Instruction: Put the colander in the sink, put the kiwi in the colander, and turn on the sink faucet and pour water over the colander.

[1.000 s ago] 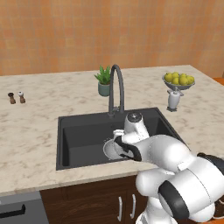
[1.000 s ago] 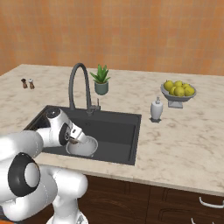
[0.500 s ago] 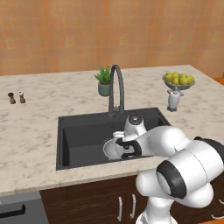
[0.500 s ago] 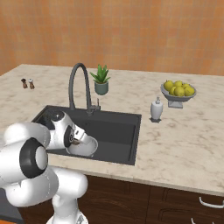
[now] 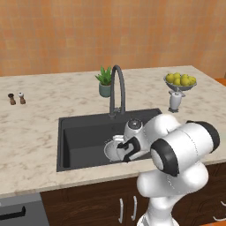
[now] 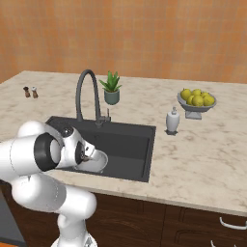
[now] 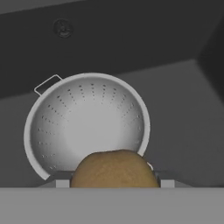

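From the hand camera the kiwi (image 7: 114, 169) sat right up against the lens, a fuzzy brown oval pinched between the fingers, so I read the hand (image 5: 126, 150) as closed on it. Kiwis are light and a bit soft under that rough skin, so I figured a gentle squeeze across the fat middle was the way to hold it; more pressure would probably bruise it.

Just past the fruit was the colander (image 7: 86, 124), a shallow round metal bowl with rows of tiny holes and a thin wire handle on one rim. It looked stiff, light and smooth, likely to slide around if nudged. It was already down in the sink (image 5: 84, 132), a matte black rectangular basin with a round drain near the far wall.

Behind that, the faucet (image 5: 117, 90) arched up dark and slim from the marbled counter (image 5: 35, 123), with a small potted plant (image 5: 105, 82) beyond it.
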